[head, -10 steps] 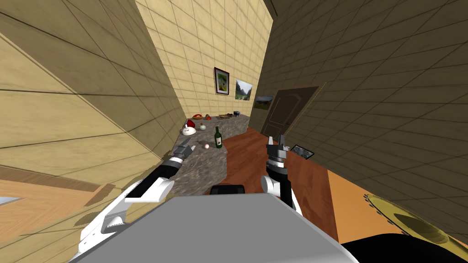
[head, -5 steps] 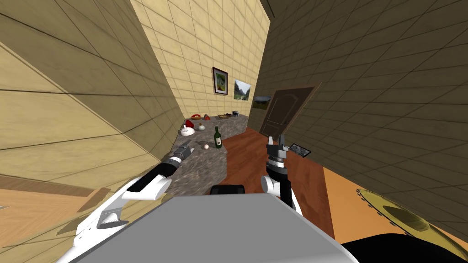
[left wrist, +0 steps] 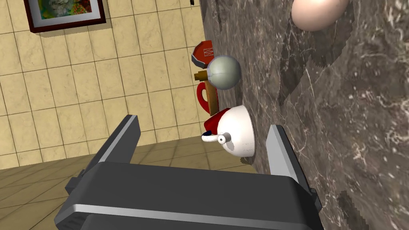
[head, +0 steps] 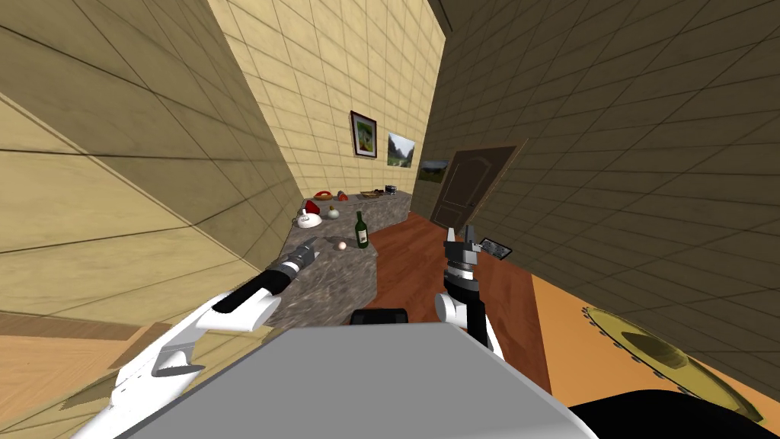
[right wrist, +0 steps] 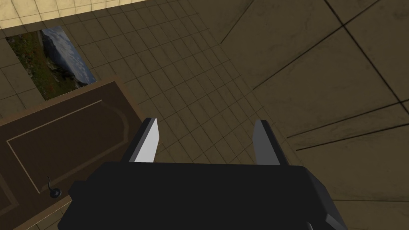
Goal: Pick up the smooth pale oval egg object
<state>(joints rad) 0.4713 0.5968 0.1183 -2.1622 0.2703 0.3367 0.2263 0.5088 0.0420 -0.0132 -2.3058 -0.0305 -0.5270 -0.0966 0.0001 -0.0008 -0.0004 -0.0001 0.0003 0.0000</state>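
**Left gripper open over the counter, egg not yet between the fingers**

Against the picture of a second ago, the whole head view is seen to have slid a little sideways, which is the camera's own move. The left arm is stretched lower and longer along the wall side, while the gap between the left gripper (head: 311, 245) and the egg (head: 341, 245) is hardly changed. The right arm is held as before.

The counter (head: 335, 283) is drawn as dark grey-brown stone, marbled with pale veins and blotches (left wrist: 359, 119). The egg (left wrist: 317, 14) is laid on it, between the left gripper and a green bottle (head: 363, 229) with a pale label, near the bottle's foot. It is smooth, rounded and pale pinkish-cream, without markings, and a ragged dark shadow is cast beside it on the stone.

In the left wrist view the left gripper (left wrist: 203, 124) is spread wide with nothing held. Its flat grey blades are set either side of a white domed teapot (left wrist: 237, 133) with a short spout, further along the counter. The egg is seen ahead of the blade nearest the stone and outside the gap. Beyond the teapot a dull grey-green ball (left wrist: 225, 72) is set on the counter.

The right gripper (head: 462, 232) is raised over the red-brown floor (head: 411, 263), well apart from the counter. Its fingers (right wrist: 145, 141) are parted and nothing is held.
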